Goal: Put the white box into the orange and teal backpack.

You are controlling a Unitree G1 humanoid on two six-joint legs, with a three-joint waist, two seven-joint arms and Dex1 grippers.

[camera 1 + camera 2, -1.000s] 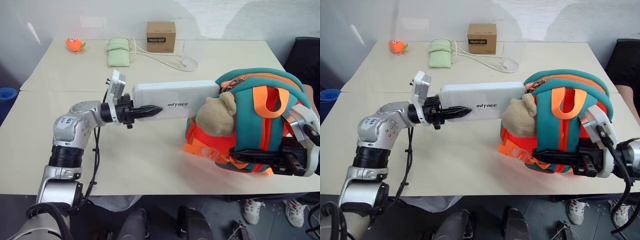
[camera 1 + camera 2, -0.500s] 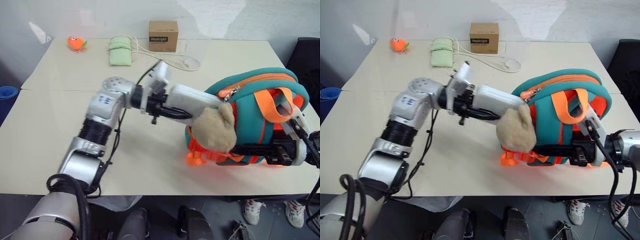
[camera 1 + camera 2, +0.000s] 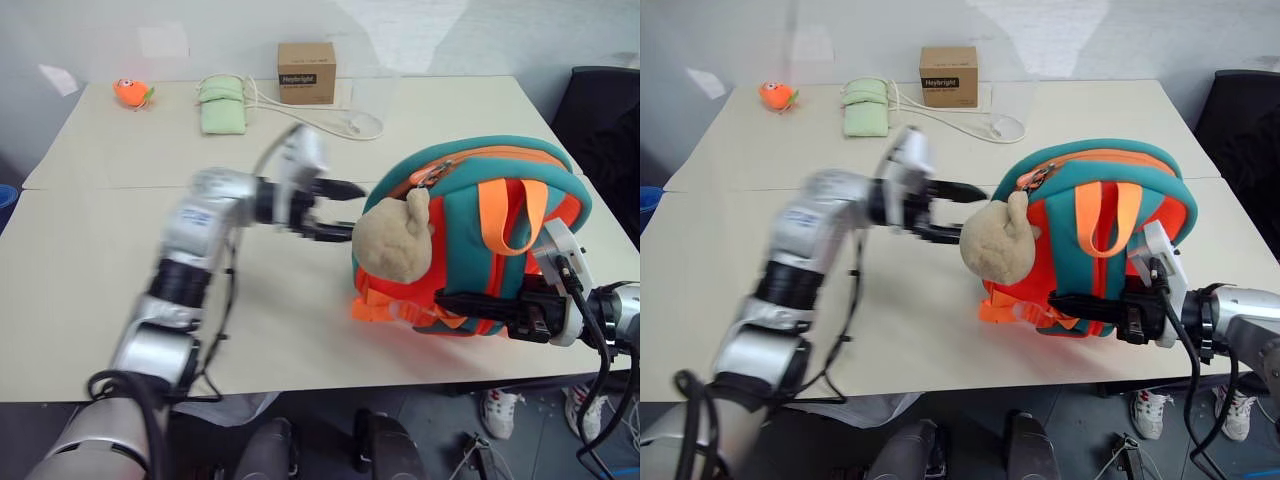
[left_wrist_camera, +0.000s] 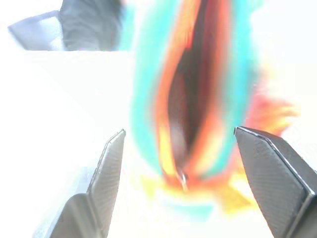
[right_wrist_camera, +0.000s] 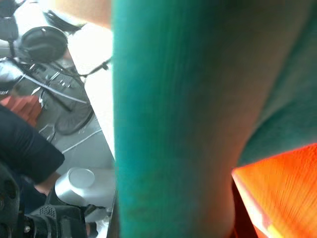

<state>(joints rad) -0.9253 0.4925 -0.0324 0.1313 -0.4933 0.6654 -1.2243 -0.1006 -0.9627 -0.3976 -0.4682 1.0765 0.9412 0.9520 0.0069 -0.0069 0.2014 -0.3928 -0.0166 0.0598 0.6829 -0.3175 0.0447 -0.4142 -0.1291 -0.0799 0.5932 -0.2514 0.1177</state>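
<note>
Backpack (image 3: pixel 470 240), padded orange and teal, is sat just right of the left gripper (image 3: pixel 345 210), whose fingers are spread wide on nothing, with a tan plush toy (image 3: pixel 392 238) hung between. Its lower edge is pinched by the right gripper (image 3: pixel 450 302); a brown cardboard cube (image 3: pixel 306 72) and soft green pouch (image 3: pixel 222 103) are parked well beyond.

Motion-blurred left arm (image 3: pixel 200 215) and, in its wrist view, the smeared orange and teal backpack (image 4: pixel 193 109) opening.
</note>
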